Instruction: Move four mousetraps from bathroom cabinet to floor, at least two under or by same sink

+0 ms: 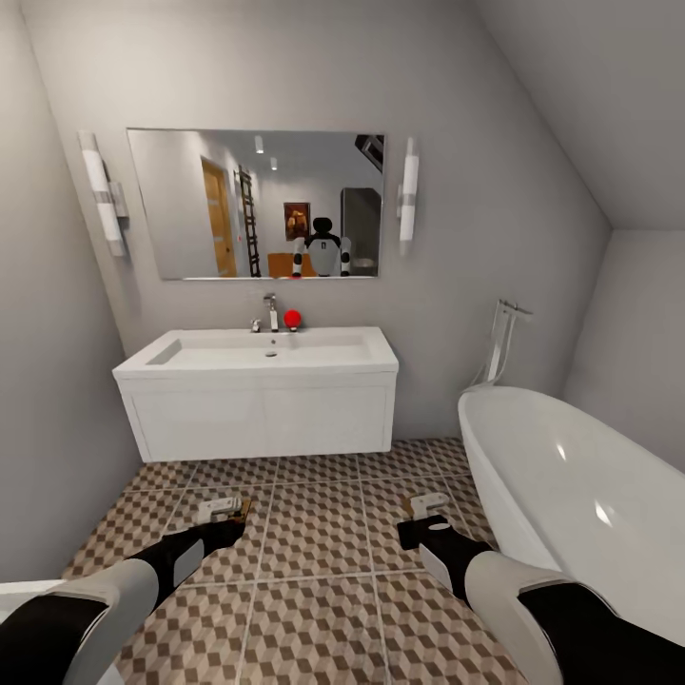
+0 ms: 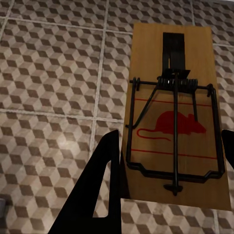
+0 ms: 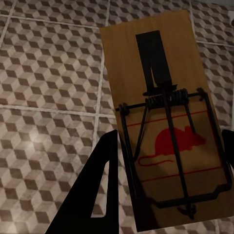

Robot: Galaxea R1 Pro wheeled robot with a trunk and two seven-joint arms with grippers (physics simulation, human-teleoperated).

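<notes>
The left end effector (image 2: 168, 161) pinches one mousetrap (image 2: 173, 117) between its dark fingers (image 2: 95, 190); the wooden board (printed with a red mouse outline) carries a black wire spring bar and hangs above the bathroom floor (image 2: 53, 73). The right end effector (image 3: 168, 165) likewise grips a second mousetrap (image 3: 163, 112) of the same make, held tilted over the tiles.

In the head view, the left end effector (image 1: 224, 509) and the right end effector (image 1: 426, 504) extend forward side by side, well apart, each above the cube-patterned bathroom floor (image 1: 314, 533).

Beyond them, the sink (image 1: 262, 350) tops a wide white vanity fixed against the far wall, with a chrome tap (image 1: 271, 312) and a red object (image 1: 292, 319) at its rear edge. A mirror (image 1: 257, 205) hangs above. A white bathtub (image 1: 561, 485) stands along the floor's right edge.
</notes>
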